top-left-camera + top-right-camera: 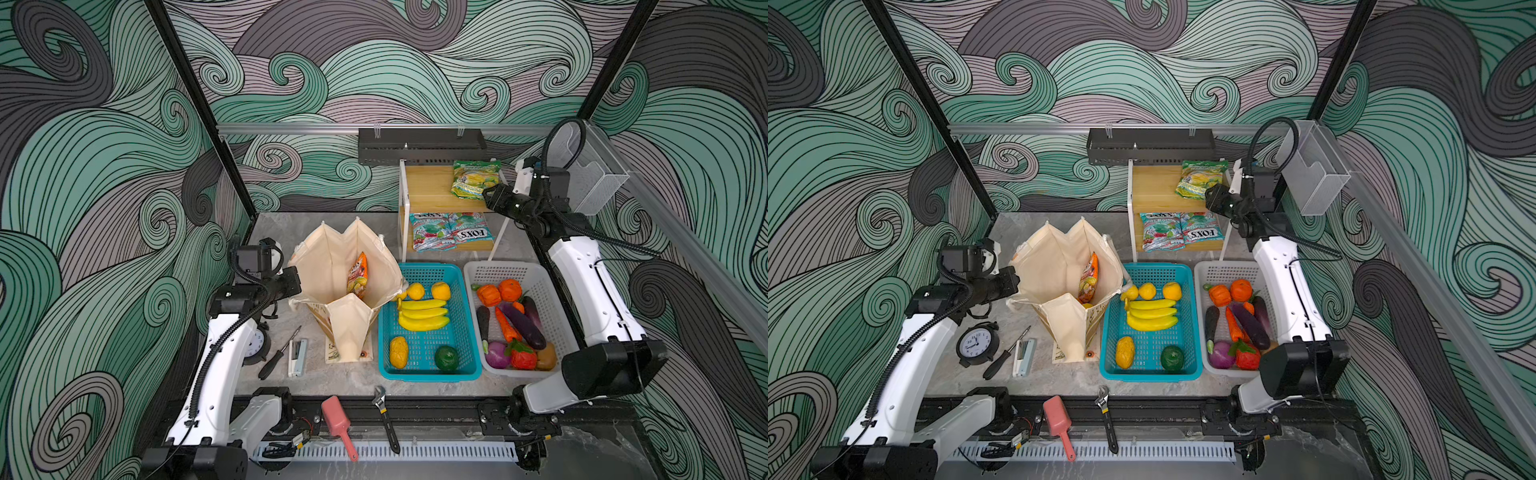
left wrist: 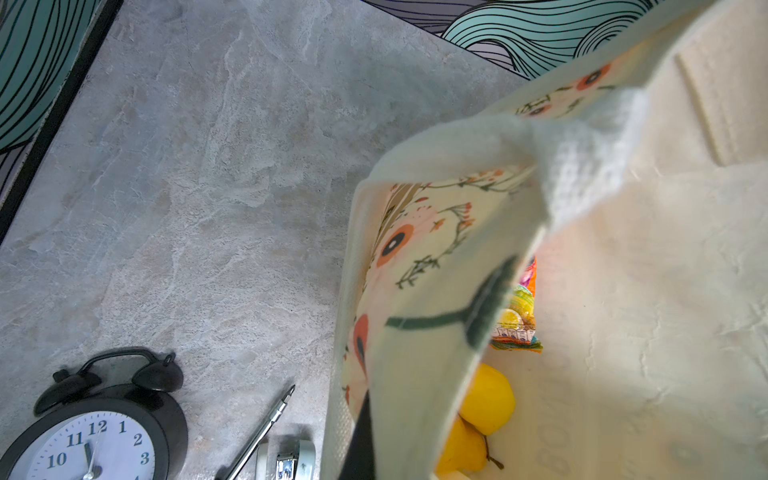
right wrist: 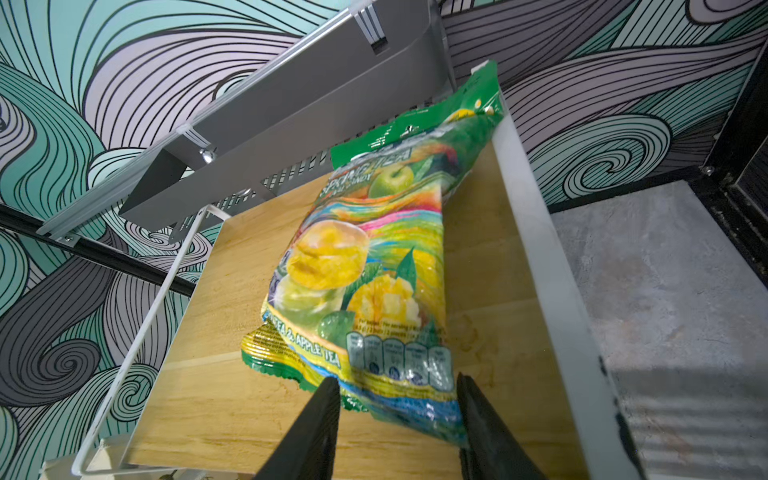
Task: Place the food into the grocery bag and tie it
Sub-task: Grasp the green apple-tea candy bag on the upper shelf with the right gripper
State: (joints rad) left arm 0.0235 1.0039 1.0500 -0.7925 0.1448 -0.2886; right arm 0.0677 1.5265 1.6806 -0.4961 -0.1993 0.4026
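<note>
The cream grocery bag (image 1: 332,266) (image 1: 1054,266) stands open at centre-left. My left gripper (image 1: 297,280) is shut on its left rim and holds it up; one dark finger (image 2: 361,440) shows behind the floral cloth (image 2: 415,249). Inside lie an orange-red candy packet (image 1: 358,276) (image 2: 519,307), a yellow round fruit (image 2: 488,399) and a yellow pear (image 2: 461,449). A green candy packet (image 1: 473,178) (image 3: 374,270) rests on the top wooden shelf (image 3: 232,311). My right gripper (image 1: 486,197) (image 3: 397,378) is open, its fingers on either side of that packet's near end.
A teal basket (image 1: 430,376) beside the bag holds bananas, an orange (image 1: 440,291) and other fruit. A white basket (image 1: 540,274) of vegetables stands to its right. More packets (image 1: 451,230) lie on the lower shelf. Clock (image 1: 976,343), screwdriver (image 1: 1005,353) and stapler (image 1: 1023,357) lie left.
</note>
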